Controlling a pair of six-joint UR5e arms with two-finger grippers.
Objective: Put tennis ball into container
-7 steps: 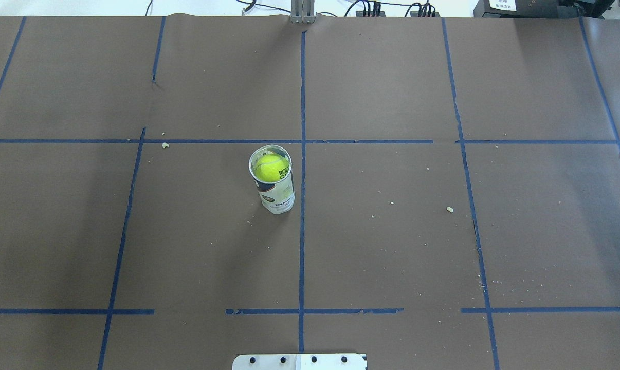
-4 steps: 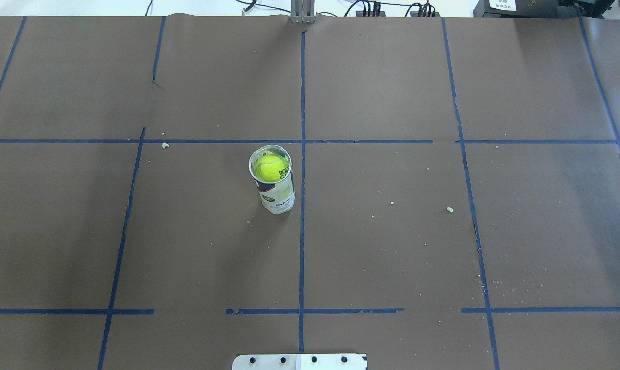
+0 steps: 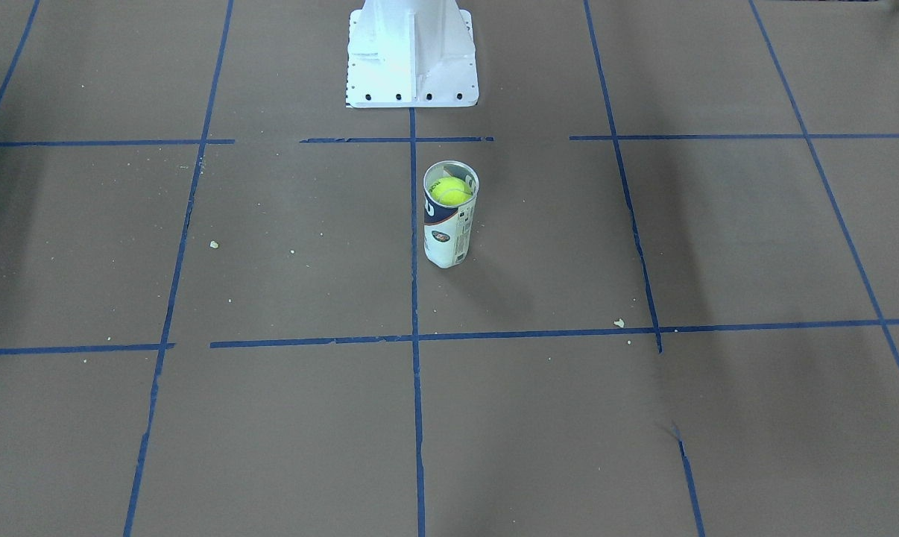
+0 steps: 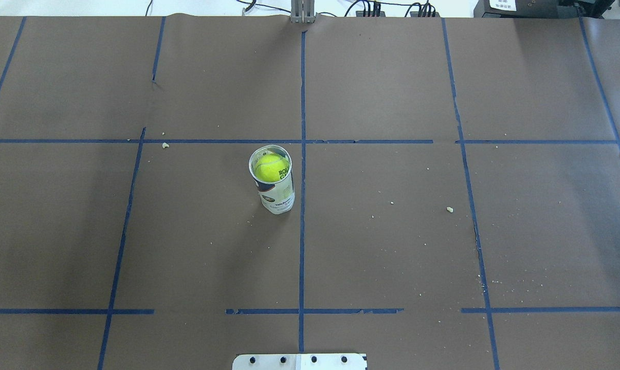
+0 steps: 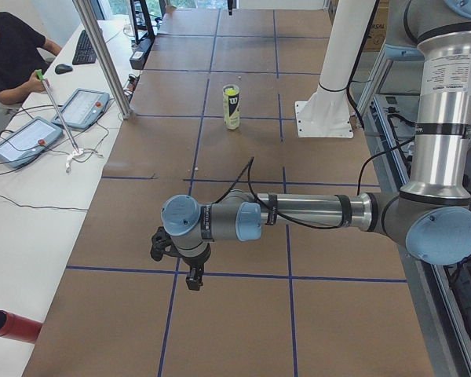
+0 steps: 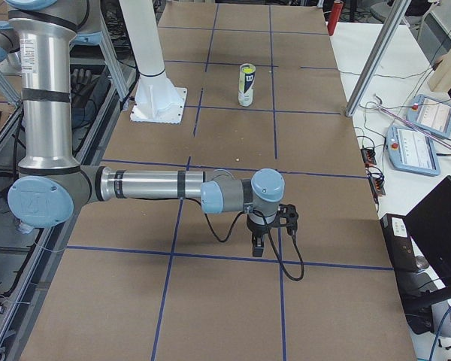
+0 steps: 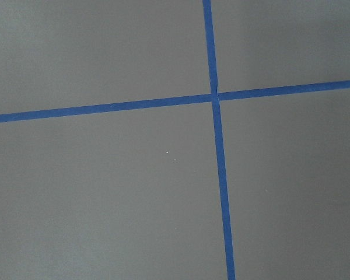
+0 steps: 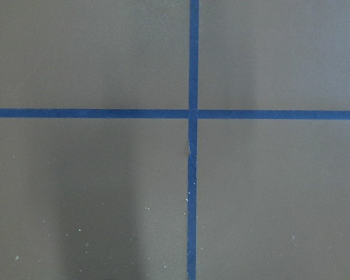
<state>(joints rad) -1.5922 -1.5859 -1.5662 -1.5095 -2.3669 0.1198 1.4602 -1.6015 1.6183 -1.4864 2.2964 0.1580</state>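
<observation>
The container (image 4: 276, 198), a clear tube with a white and navy label, stands upright near the table's middle, just left of the centre tape line. The tennis ball (image 4: 271, 168) sits inside it at the top, below the silvery rim; the front-facing view shows the same tennis ball (image 3: 450, 190) in the container (image 3: 446, 235). My left gripper (image 5: 190, 279) hangs over the table's left end, far from the tube, and shows only in the exterior left view. My right gripper (image 6: 259, 244) hangs over the right end. I cannot tell whether either is open or shut.
The white pedestal (image 3: 411, 52) stands at the robot's edge behind the tube. Blue tape lines (image 4: 302, 231) cross the brown paper, with small crumbs (image 4: 449, 209) scattered about. A red cylinder (image 5: 12, 326) and operator tablets (image 5: 82, 106) lie on the side bench.
</observation>
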